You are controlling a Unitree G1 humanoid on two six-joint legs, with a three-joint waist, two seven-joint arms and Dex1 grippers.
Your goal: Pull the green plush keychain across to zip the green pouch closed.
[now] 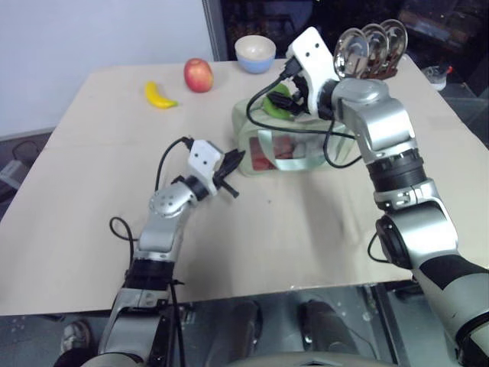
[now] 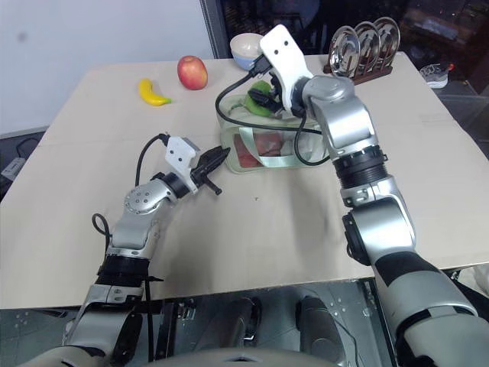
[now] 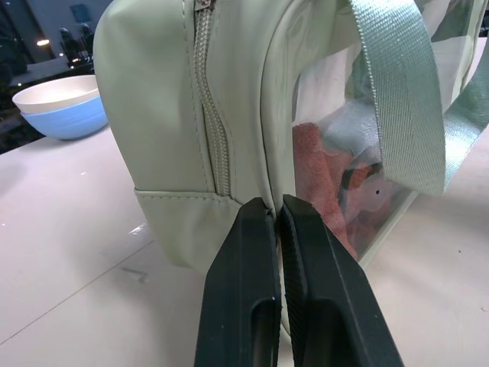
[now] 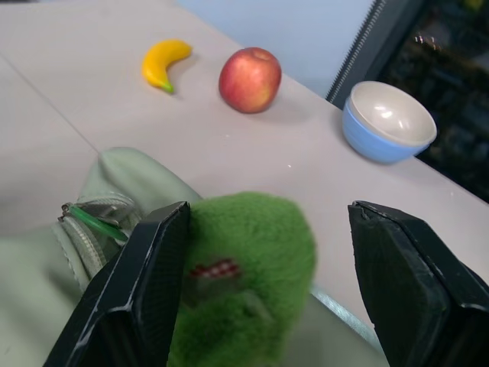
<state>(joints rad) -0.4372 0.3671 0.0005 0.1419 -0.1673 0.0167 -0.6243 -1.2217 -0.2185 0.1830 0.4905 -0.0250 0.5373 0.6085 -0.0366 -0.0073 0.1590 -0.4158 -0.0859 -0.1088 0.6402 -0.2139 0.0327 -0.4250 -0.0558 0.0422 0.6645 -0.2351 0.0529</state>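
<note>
green pouch (image 3: 176,138): cut off by the upper and right frame edges in the left wrist view; its top end is covered by the right gripper (image 1: 294,95) in the head views.
green plush keychain (image 4: 244,267): blurred, lower part runs off the bottom edge; small red mark on it unreadable.
reddish items (image 3: 325,183): shapes behind the clear window too vague to identify.
plate rack (image 1: 372,47): lower left partly covered by the right arm.
</note>
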